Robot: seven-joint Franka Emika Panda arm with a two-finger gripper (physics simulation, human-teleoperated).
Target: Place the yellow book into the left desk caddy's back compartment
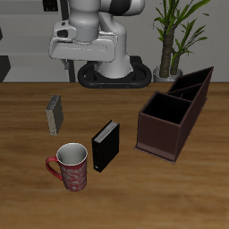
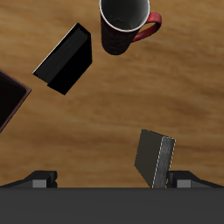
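The gripper [image 1: 83, 55] hangs high above the table; its jaws are open. The yellow book [image 1: 55, 114] stands upright almost beneath it, untouched, apart from the mug [image 1: 71, 167] and black book [image 1: 106, 146]. The left desk caddy [image 1: 173, 112] sits well aside.

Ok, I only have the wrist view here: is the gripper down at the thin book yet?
Observer: No, the gripper hangs high above the table, clear of the thin book, which stands upright.
Operator: And the caddy? I only catch a corner.
Observer: The caddy is a long box with dividers, on the far side of the black book from the thin one.
Operator: Anything behind it?
Observer: A potted plant.
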